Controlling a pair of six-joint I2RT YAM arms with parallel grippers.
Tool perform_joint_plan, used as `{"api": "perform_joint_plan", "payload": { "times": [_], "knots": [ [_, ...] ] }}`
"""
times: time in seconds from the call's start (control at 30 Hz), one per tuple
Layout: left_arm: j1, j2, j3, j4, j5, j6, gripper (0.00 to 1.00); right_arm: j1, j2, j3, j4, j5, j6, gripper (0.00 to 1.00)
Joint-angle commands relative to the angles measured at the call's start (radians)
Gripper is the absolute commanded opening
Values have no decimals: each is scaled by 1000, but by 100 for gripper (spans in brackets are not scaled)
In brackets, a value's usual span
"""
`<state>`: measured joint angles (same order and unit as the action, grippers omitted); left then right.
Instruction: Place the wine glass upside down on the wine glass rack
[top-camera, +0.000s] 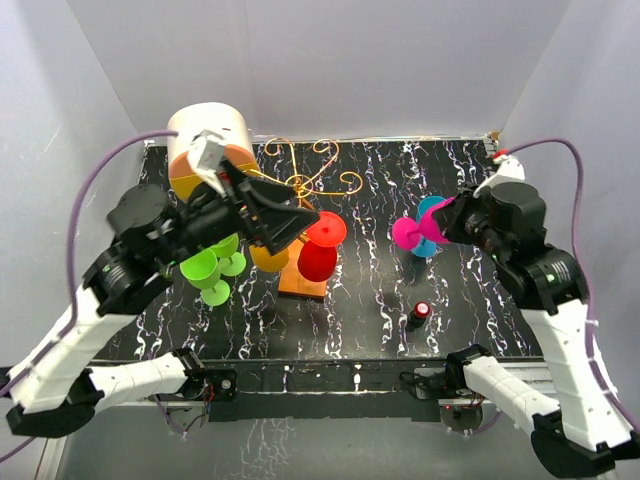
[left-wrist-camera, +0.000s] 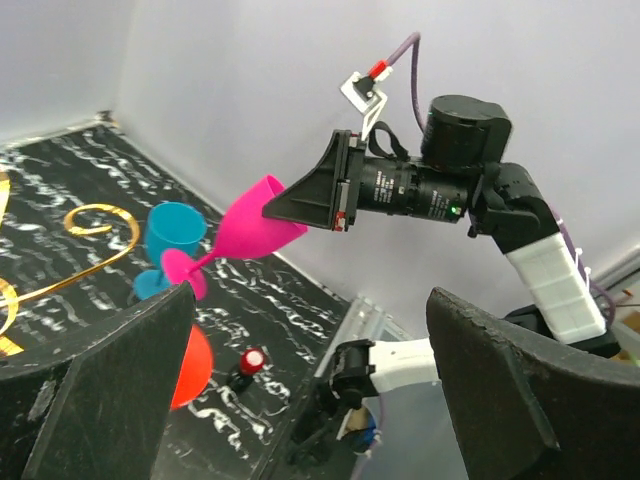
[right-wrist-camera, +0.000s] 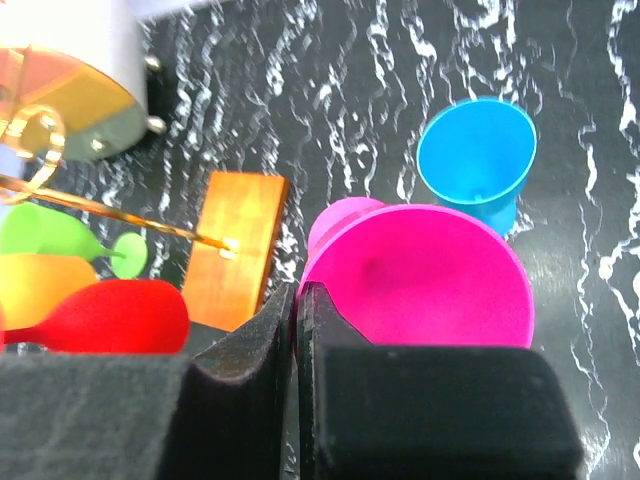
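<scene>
The wine glass rack is a gold wire stand (top-camera: 312, 176) on an orange base (top-camera: 304, 281); the base also shows in the right wrist view (right-wrist-camera: 234, 247). Red (top-camera: 319, 258) and yellow (top-camera: 268, 259) glasses hang on it. My right gripper (top-camera: 447, 222) is shut on the rim of a magenta wine glass (top-camera: 412, 233), held tilted above the table right of the rack, foot toward the rack. The pinch shows in the right wrist view (right-wrist-camera: 298, 300), on the glass (right-wrist-camera: 420, 280). My left gripper (top-camera: 290, 222) is open and empty at the rack, its fingers (left-wrist-camera: 110, 395) wide apart.
A blue glass (top-camera: 432, 212) stands upright on the table just behind the magenta one. A small dark bottle with a red cap (top-camera: 419, 314) stands near the front. A cream-and-orange drum box (top-camera: 205, 145) sits at the back left, behind the left arm.
</scene>
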<state>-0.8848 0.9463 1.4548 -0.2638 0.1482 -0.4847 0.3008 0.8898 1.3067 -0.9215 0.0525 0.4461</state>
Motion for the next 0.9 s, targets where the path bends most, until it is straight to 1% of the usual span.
{"api": "perform_joint_plan", "payload": {
  "times": [0.0, 0.13, 0.23, 0.33, 0.5, 0.63, 0.73, 0.87],
  "knots": [
    [4, 108, 52, 168, 171, -105, 99, -2, -112, 20, 198, 33, 2, 0],
    [4, 179, 10, 350, 214, -231, 98, -2, -202, -11, 326, 98, 17, 0],
    [4, 216, -2, 452, 202, -300, 98, -2, -249, -27, 417, 138, 37, 0],
    [3, 248, 4, 506, 153, -354, 97, -2, -285, -47, 506, 166, 83, 0],
    [2, 325, 31, 600, 115, -473, 97, -2, -310, -65, 662, 170, 162, 0],
    [-5, 380, 24, 655, 54, -549, 98, -2, -283, -29, 688, 166, 207, 0],
    [-17, 431, 26, 717, 56, -603, 97, -2, -279, -38, 737, 134, 241, 0],
    [-42, 515, 79, 767, 68, -648, 96, -2, -274, -54, 792, 110, 283, 0]
  ]
}}
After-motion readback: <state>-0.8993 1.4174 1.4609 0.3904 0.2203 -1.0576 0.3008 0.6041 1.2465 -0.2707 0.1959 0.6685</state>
